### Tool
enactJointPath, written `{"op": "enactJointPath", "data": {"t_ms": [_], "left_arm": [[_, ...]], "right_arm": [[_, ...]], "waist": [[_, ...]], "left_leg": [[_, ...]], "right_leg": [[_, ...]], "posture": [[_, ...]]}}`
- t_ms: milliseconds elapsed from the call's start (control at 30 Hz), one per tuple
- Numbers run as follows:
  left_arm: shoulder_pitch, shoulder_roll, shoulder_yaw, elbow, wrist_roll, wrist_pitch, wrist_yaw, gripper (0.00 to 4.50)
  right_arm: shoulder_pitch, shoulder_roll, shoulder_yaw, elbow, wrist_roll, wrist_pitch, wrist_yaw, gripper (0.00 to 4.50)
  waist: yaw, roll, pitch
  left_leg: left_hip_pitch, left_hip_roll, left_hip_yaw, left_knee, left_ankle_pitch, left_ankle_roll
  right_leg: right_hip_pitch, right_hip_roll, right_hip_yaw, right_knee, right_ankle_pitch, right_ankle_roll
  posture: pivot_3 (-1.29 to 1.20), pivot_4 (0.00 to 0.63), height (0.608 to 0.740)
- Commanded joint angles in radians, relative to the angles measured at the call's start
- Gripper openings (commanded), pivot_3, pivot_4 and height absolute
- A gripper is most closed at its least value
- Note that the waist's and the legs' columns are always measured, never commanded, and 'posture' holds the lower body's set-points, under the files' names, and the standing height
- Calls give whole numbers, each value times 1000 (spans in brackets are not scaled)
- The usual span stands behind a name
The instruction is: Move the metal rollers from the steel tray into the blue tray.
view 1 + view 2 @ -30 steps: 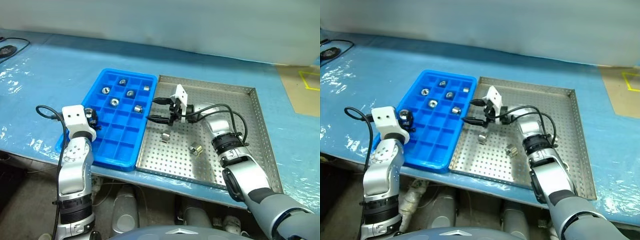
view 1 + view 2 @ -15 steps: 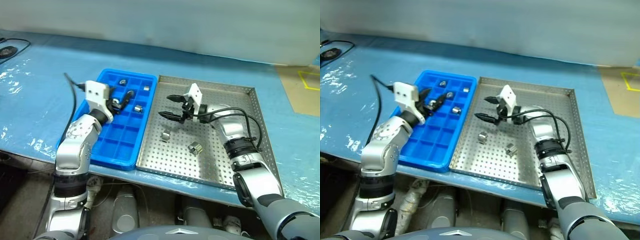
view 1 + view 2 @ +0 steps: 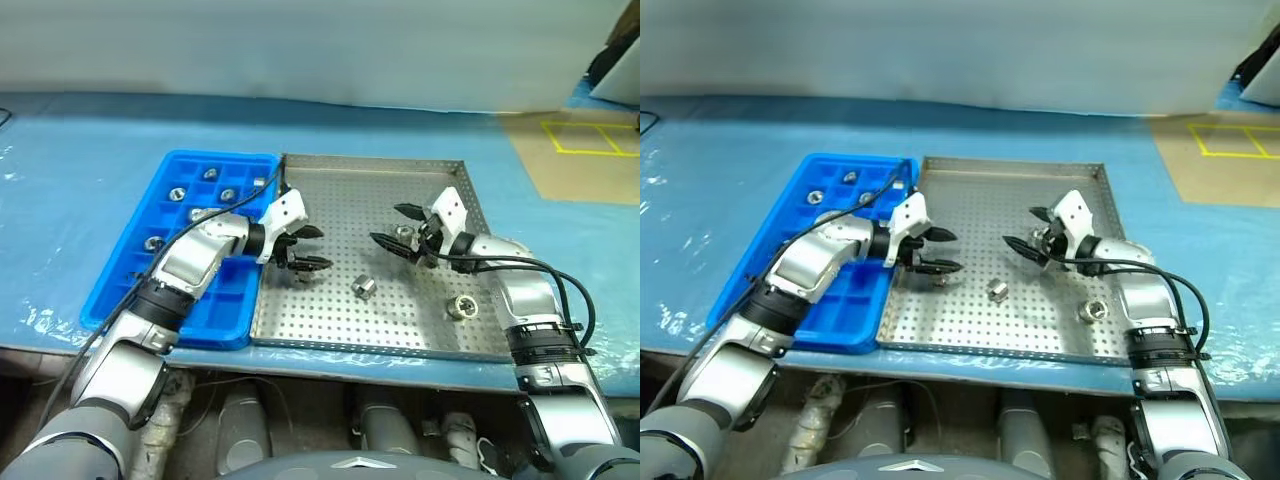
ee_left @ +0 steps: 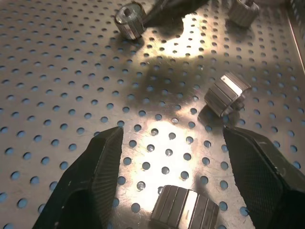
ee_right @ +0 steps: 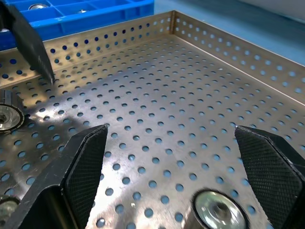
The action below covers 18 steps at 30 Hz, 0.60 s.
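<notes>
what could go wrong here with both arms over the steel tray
Both open grippers, left gripper and right gripper, point toward each other over the steel tray, so they could collide reaching for neighbouring rollers. A fingertip could also nudge the loose roller in the middle, and a roller lying below the left gripper may slip as the fingers close.

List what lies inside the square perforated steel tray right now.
Four small silver metal rollers lie loose in the perforated steel tray. The open left gripper and open right gripper hover over it; the floor beneath them is partly covered.
</notes>
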Motion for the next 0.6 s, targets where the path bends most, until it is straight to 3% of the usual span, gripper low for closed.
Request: {"op": "enactJointPath", "data": {"t_ms": [33,133,300,433,600], "left_arm": [[-65,23,-64,97,90,-90,-82,3498],[-123,19,-86,174,132,-157,-138,3118],[-185,-9,-96,263,176,-240,-198,1770],[-186,-48,-64,261,165,-244,-200,1778],[-138,-111,85,178,63,-160,-85,1778]], "right_arm": [[6,-4,-26,-77,37,22,-18,4500],[4,1,-18,-88,41,31,-28,4500],[-10,15,-3,-82,43,30,-31,4500],[-17,26,4,-85,51,34,-26,4500],[-39,43,18,-82,79,52,6,4500]], "waist": [[-7,0,0],[-5,0,0],[-4,0,0],[-2,0,0],[2,0,0]], "left_leg": [[0,0,0,0,0,0],[0,0,0,0,0,0],[2,0,0,0,-1,2],[5,0,1,-1,-3,4],[5,0,1,-1,-3,5]], "right_leg": [[0,0,0,0,0,0],[0,0,0,0,0,0],[3,0,0,-1,0,-1],[9,-1,-1,-6,0,-1],[10,-1,-2,-8,0,-1]], "posture": [[-263,150,740],[-259,150,740],[-254,150,740],[-251,150,740],[-197,150,740]]}}
